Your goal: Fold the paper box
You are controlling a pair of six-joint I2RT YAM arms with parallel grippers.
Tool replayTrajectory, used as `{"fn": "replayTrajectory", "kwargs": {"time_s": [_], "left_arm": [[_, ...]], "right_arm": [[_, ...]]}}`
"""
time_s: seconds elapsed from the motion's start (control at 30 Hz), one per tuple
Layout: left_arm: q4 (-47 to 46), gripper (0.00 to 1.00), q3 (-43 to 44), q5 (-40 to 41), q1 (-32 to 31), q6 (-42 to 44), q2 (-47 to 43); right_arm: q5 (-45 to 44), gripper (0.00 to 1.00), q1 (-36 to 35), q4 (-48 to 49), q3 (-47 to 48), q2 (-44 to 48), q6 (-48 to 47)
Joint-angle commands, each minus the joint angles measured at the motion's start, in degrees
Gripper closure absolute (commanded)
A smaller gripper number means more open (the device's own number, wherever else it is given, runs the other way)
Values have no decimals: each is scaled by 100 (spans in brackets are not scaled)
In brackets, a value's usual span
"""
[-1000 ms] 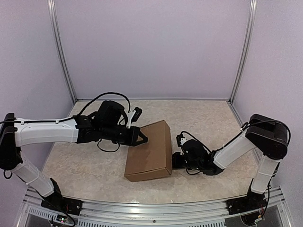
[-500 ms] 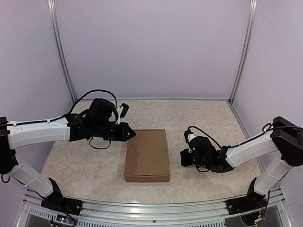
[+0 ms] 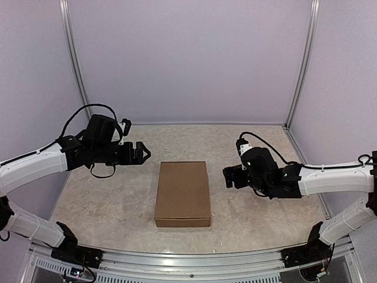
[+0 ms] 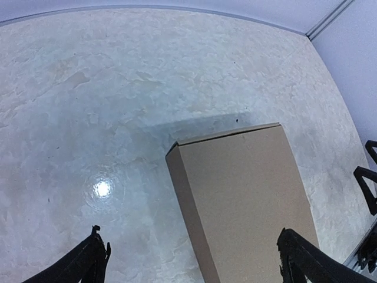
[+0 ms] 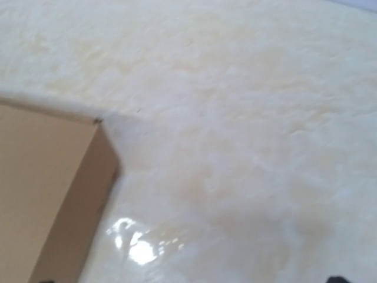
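The paper box [image 3: 182, 193] lies shut and flat on the table's middle, a plain brown cardboard block, its long side running front to back. My left gripper [image 3: 141, 153] hovers up and to the left of it, open, nothing between its fingers. In the left wrist view the box [image 4: 247, 194] lies below and ahead, with the fingertips [image 4: 94, 259] spread wide at the bottom corners. My right gripper [image 3: 227, 177] stands open to the right of the box, apart from it. The right wrist view shows the box's corner [image 5: 47, 183] at the left; only a dark fingertip speck [image 5: 337, 279] shows.
The box rests on a pale marbled tabletop [image 3: 259, 147] enclosed by lilac walls with metal corner posts [image 3: 75, 65]. A metal rail [image 3: 188, 262] runs along the near edge between the arm bases. The right gripper's black fingers [image 4: 367, 177] show at the left wrist view's right edge.
Both grippers have let go of the box, opened, and drawn back outward and upward. The box, tilted a second ago, now lies flat and square on the table.
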State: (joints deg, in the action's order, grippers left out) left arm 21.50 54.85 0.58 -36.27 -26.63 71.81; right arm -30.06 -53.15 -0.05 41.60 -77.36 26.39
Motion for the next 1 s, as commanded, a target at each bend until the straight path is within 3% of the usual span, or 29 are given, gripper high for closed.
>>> {"fn": "replayTrajectory", "kwargs": {"time_s": [0.0, 0.2, 0.53, 0.73, 0.97], "left_arm": [[456, 1, 211, 156, 324, 160, -158], [747, 1, 404, 193, 787, 264, -239], [1227, 1, 772, 70, 2125, 573, -165], [1153, 1, 579, 215, 2937, 628, -334], [908, 1, 160, 303, 3003, 736, -821]], "right_arm": [[-237, 0, 281, -922, 418, 267, -222], [278, 0, 1089, -1518, 872, 420, -339], [2933, 0, 3494, -2089, 1596, 386, -60], [2734, 0, 4022, -2720, 2095, 435, -295], [2134, 0, 4023, -2858, 1844, 777, -357]]}}
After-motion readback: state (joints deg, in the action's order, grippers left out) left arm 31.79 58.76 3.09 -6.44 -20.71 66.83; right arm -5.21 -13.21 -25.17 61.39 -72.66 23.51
